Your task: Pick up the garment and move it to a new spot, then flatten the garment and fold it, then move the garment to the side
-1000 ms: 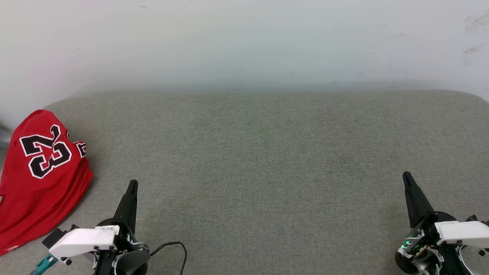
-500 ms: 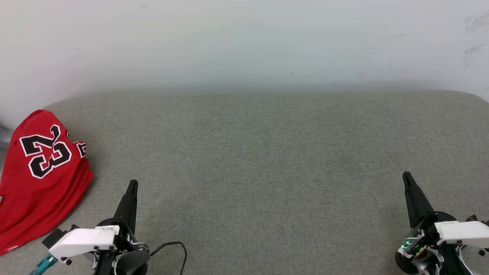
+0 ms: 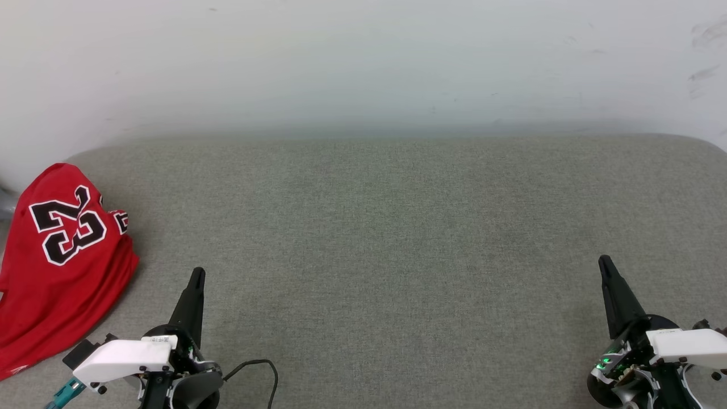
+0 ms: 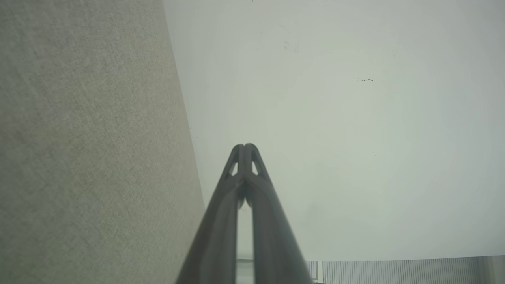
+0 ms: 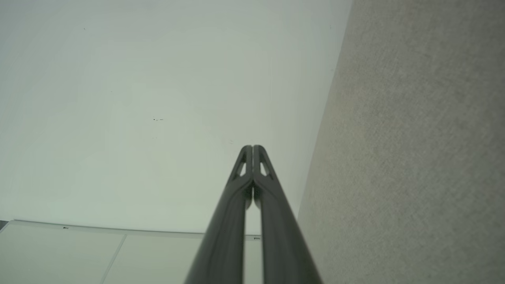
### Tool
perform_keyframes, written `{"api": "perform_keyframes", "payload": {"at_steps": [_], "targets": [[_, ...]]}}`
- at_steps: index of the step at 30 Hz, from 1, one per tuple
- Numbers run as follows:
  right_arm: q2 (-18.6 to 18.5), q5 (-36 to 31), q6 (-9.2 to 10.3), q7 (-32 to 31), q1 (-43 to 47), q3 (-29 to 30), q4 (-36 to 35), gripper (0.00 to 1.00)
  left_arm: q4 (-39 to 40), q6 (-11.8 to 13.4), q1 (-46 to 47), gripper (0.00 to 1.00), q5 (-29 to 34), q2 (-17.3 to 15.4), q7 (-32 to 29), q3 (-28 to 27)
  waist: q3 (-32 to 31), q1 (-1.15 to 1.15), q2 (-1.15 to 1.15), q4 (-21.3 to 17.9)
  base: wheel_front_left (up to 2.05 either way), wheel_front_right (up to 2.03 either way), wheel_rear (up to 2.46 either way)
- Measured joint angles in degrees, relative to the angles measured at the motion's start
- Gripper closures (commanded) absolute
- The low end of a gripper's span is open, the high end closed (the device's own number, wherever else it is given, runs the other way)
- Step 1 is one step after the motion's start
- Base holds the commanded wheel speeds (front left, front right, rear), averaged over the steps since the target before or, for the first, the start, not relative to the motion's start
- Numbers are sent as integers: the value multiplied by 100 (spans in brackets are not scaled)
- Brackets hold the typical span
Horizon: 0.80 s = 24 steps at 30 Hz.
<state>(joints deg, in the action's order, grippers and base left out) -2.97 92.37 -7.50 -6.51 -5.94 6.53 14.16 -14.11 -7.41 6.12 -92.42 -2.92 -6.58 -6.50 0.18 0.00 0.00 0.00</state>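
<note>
Seen from the head, a crumpled red garment printed with a black, white-outlined 23 lay at the far left edge of a grey woven cushion, near the left gripper but apart from it. That gripper and the right gripper had their jaws pressed together, empty. The wrist views looked along them at a smooth pale wall.

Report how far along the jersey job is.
Done: nothing visibly; the garment lies bunched, not folded, at the left edge of the grey padded surface. In hand: nothing; the left end effector and right end effector are shut, empty, apart from it. Left: pick up, move, flatten, fold, set aside.
</note>
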Motion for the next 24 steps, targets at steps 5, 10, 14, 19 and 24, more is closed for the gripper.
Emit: {"api": "perform_keyframes", "payload": {"at_steps": [5, 10, 14, 19, 24], "targets": [[0, 0, 0, 0, 0, -2, 0, 100, 0, 0, 0, 100, 0, -1, 0, -3, 0, 0, 0, 0, 0, 0, 0], [0, 0, 0, 0, 0, 0, 0, 100, 0, 0, 0, 100, 0, -1, 0, 0, 0, 0, 0, 0, 0, 0, 0], [0, 0, 0, 0, 0, -1, 0, 100, 0, 0, 0, 100, 0, -1, 0, -3, 0, 0, 0, 0, 0, 0, 0], [0, 0, 0, 0, 0, 0, 0, 100, 0, 0, 0, 100, 0, -1, 0, 1, 0, 0, 0, 0, 0, 0, 0], [0, 0, 0, 0, 0, -2, 0, 100, 0, 0, 0, 100, 0, -1, 0, -2, 0, 0, 0, 0, 0, 0, 0]]}}
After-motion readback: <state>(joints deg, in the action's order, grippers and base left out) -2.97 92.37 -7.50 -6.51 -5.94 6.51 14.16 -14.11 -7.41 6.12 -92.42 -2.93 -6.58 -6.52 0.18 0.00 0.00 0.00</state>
